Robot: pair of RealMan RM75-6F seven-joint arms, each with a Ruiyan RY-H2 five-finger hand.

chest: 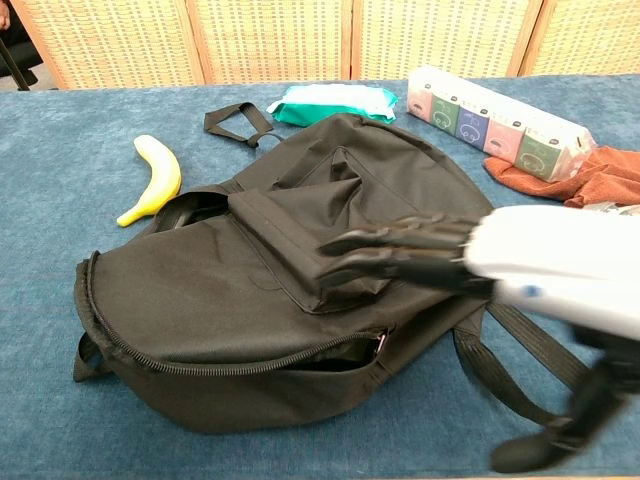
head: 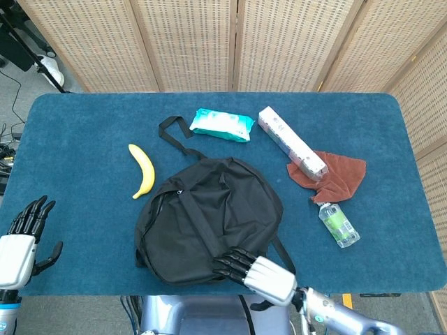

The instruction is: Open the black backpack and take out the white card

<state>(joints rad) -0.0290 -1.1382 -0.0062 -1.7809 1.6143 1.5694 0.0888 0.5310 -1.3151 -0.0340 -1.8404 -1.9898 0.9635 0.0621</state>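
The black backpack [head: 209,209] lies flat in the middle of the blue table, one strap trailing toward the back left, another at the front right. In the chest view the backpack [chest: 230,300] shows a zipper [chest: 250,365] along its near side, gaping slightly. No white card shows in either view. My right hand [head: 253,269] reaches in from the near edge, its fingers stretched out flat over the bag's front pocket and holding nothing; the chest view shows the same right hand [chest: 470,252] just above the pocket flap. My left hand [head: 24,234] hovers at the table's left edge, fingers spread and empty.
A banana [head: 143,171] lies left of the bag. Behind it are a teal wipes pack [head: 222,124] and a long tissue box [head: 291,142]. A rust-red cloth [head: 335,174] and a small bottle [head: 339,225] lie to the right. Wicker screens stand behind the table.
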